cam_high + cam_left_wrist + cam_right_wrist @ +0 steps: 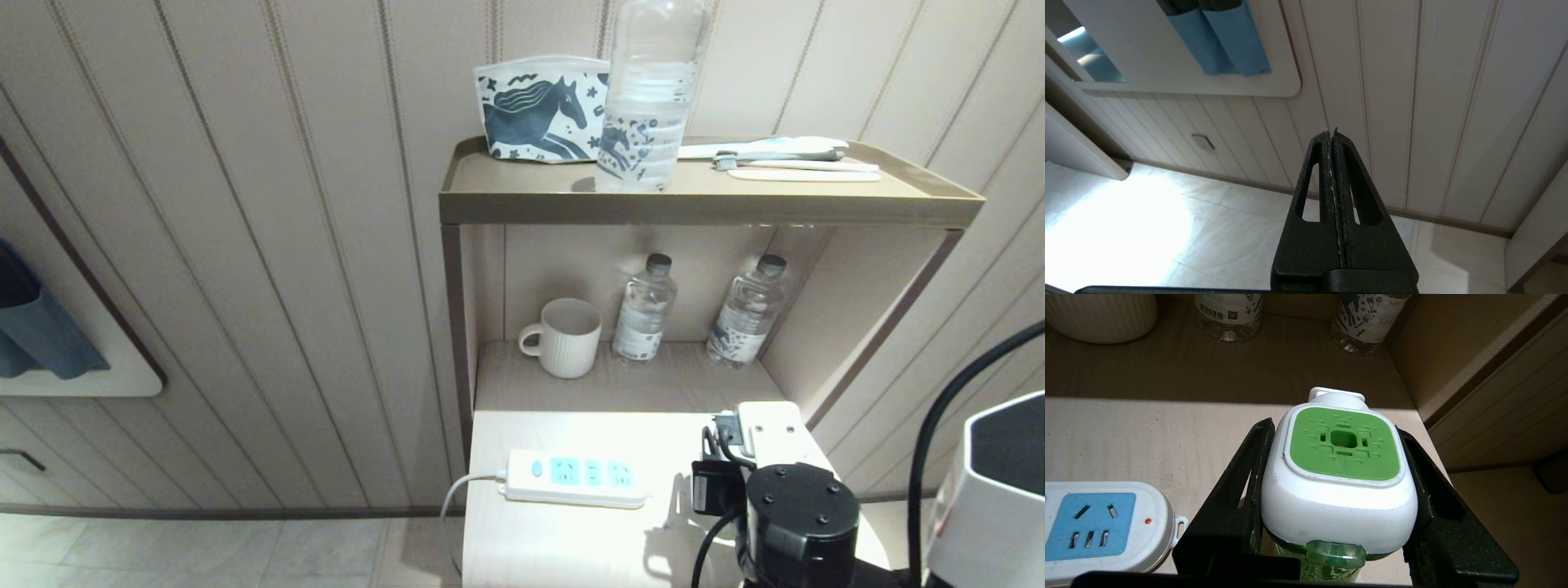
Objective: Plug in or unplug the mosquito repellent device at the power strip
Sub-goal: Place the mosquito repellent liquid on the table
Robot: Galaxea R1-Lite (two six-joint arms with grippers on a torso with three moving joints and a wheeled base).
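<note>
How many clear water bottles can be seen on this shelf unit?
3. A large bottle stands on the top shelf beside the horse-print pouch; two small ones stand on the lower shelf, right of the white mug. None seems hidden.

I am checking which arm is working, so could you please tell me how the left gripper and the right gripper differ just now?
The left gripper is shut and empty, while the right gripper is shut on the mosquito repellent device, one finger on each side of its white head. The left gripper hangs over the floor facing the panelled wall, while the right gripper is over the table, beside the power strip. Both have black fingers.
</note>
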